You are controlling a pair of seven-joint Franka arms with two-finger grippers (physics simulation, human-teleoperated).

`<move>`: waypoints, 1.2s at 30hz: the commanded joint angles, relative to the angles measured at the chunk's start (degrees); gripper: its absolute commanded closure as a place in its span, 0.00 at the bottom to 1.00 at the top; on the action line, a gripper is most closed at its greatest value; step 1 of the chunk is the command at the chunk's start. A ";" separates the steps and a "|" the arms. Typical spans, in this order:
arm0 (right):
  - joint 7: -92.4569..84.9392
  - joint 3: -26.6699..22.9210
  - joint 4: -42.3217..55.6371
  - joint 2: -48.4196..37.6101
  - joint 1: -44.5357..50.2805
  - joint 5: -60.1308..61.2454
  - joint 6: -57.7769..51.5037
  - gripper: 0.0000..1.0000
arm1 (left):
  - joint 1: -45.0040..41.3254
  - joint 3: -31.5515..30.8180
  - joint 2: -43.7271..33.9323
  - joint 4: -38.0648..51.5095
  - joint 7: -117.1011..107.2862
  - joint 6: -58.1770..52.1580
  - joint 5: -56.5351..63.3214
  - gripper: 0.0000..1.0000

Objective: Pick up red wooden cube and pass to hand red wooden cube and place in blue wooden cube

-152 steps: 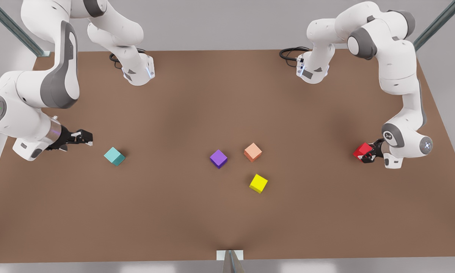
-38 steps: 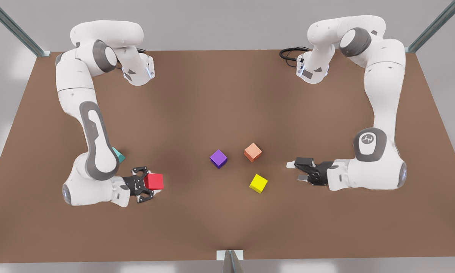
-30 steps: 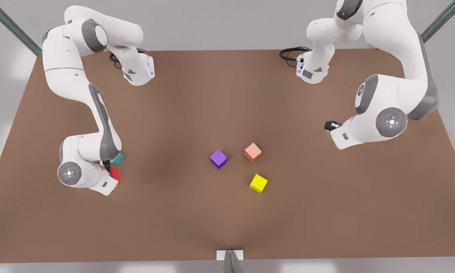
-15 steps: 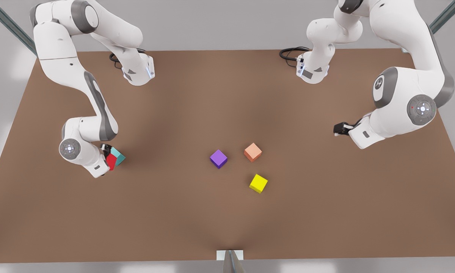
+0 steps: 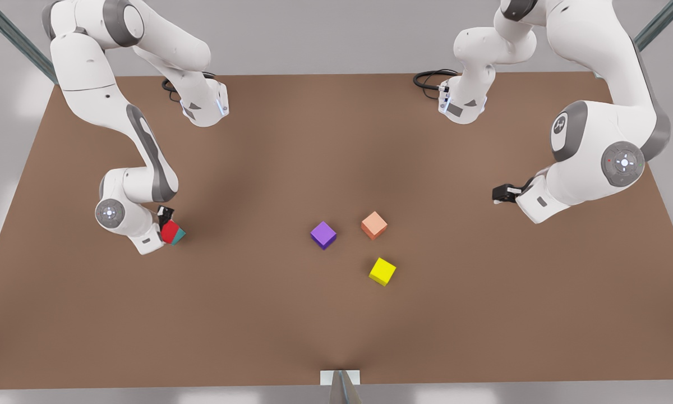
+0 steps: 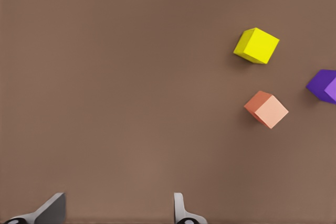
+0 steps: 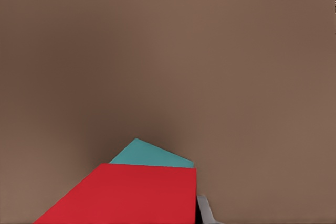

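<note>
The right gripper (image 5: 167,223), at the front view's left, was clamped on the red wooden cube (image 5: 170,231) and held it directly over the blue wooden cube (image 5: 178,236), of which only a teal edge showed behind the red one. Whether the two cubes already touched could not be told. The main danger seemed to be the release: the red cube looked rotated against the blue one, so if the fingers opened with the cube off centre or tilted, it could slide off the small top face — or a push downward could knock the blue cube aside. The left gripper (image 5: 500,193) waited well apart at the front view's right, above the table (image 5: 336,325), with its fingers (image 6: 179,211) spread and nothing between them. The purple cube (image 5: 323,234), the salmon-orange cube (image 5: 374,225) and the yellow cube (image 5: 382,271) lay near the middle of the table, far from the stack — nothing stood in the way.
</note>
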 commanded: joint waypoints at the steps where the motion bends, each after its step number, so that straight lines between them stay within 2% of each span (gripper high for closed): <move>1: 6.91 -0.04 -0.12 -0.01 -0.05 -0.18 1.60 0.08 | 0.00 -0.02 -0.04 0.00 -3.14 -0.41 0.03 0.00; 2: 6.91 -0.04 -0.12 -0.01 -0.05 -0.18 1.60 0.00 | 0.09 -0.02 -0.04 0.00 -3.05 -0.41 0.03 0.00; 12: 6.82 0.13 0.15 -0.45 0.04 -0.09 0.99 0.00 | 0.09 -0.02 -0.04 0.00 -3.14 -1.29 0.03 0.00; 19: 6.29 0.92 0.06 -2.47 0.13 4.56 -2.26 0.00 | -0.09 -0.02 -0.04 0.09 -3.23 -1.55 0.03 0.00; 25: 6.56 2.50 2.43 -5.20 0.48 9.14 -8.50 0.00 | -0.17 -0.02 0.31 0.09 -3.23 -1.64 -0.06 0.00; 27: 7.61 3.91 6.47 -6.60 0.57 9.31 -13.59 0.00 | -0.35 -0.11 0.31 0.09 -3.23 -1.73 -0.06 0.00; 29: 16.29 5.23 11.65 -6.69 1.26 9.31 -18.69 0.00 | -0.35 -0.11 0.31 0.09 -3.14 -2.52 -0.06 0.00; 31: 39.67 5.23 18.60 -6.34 1.36 9.40 -28.54 0.00 | -0.09 -0.11 0.23 0.18 -3.05 -4.45 -0.23 0.00; 33: 66.92 5.23 23.08 -5.46 2.58 10.19 -30.74 0.00 | -0.26 -0.46 -0.04 0.26 -3.05 -4.63 -0.06 0.00; 36: 68.87 4.09 36.61 -4.67 1.53 9.23 -45.23 0.00 | -0.17 -0.46 0.05 0.35 -3.05 -4.54 -0.06 0.00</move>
